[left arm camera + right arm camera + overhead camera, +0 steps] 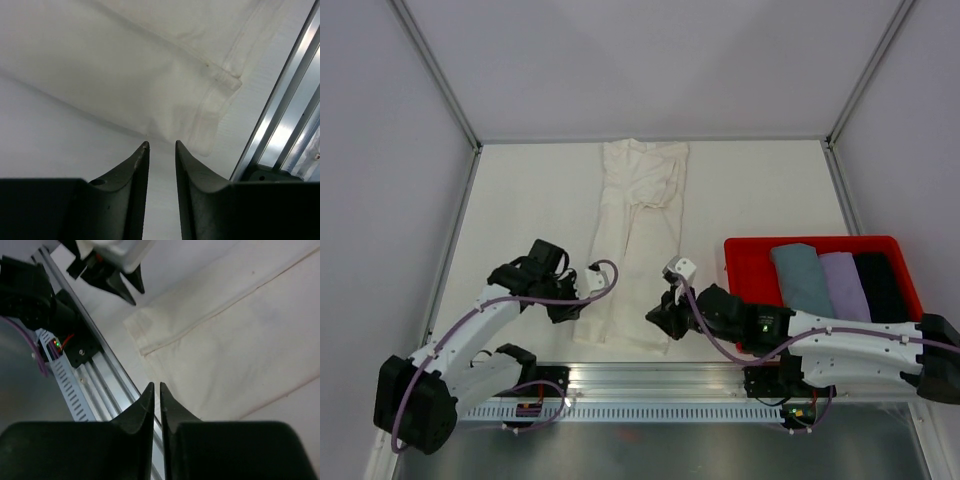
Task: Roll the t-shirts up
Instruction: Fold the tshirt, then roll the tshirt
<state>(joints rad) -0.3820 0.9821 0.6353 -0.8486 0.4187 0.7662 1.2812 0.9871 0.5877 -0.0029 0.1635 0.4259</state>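
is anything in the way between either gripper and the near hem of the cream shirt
Nothing visible does. The left gripper faces the near corner of the cream t-shirt across bare table; the right gripper hangs just off the same hem. The red bin sits off to the right, out of both paths.

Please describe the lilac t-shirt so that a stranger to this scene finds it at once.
Find the red bin on the table's right side. Three folded shirts lie side by side in it; the lilac t-shirt is the middle one, between the grey-blue t-shirt and the black t-shirt, and the only pale purple thing.
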